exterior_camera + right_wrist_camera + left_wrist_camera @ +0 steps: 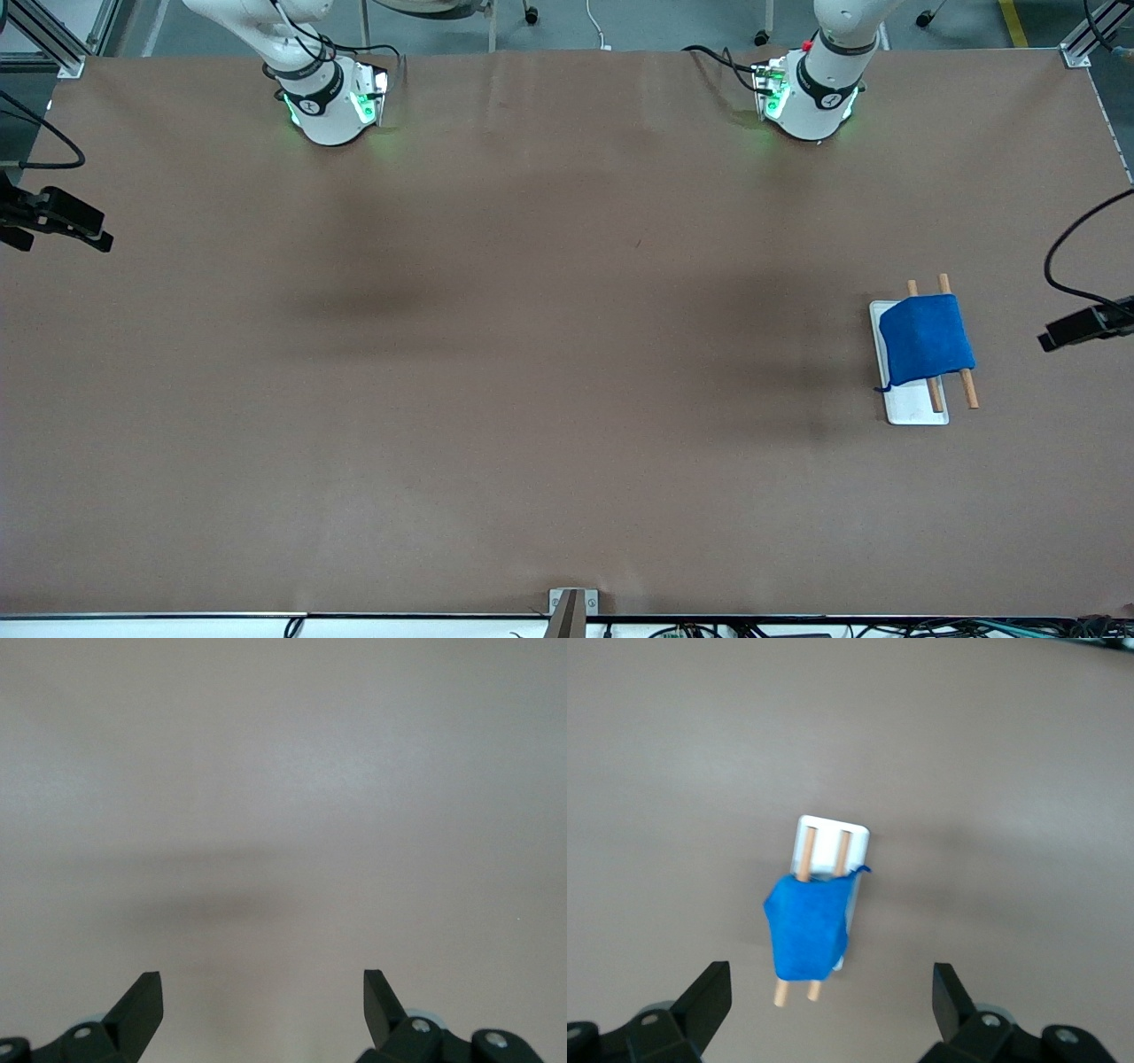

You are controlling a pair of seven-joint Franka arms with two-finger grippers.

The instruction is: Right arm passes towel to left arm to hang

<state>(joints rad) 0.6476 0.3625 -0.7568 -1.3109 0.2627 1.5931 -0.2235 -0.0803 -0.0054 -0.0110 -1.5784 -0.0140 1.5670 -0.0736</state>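
— Front view?
— Blue towel (926, 339) draped over two wooden rods (957, 354) on a white stand (912, 406), toward the left arm's end of the brown table (496, 372).

— Left wrist view?
— Left gripper (831, 1001) spread apart, empty, above the towel (806, 935).

— Right wrist view?
— Right gripper (263, 1001) spread apart, empty, over bare table, well apart from the towel.

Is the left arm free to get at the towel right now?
Probably yes. The left gripper hangs above the towel, jaws open and empty; the towel lies draped over the rack with nothing between them.
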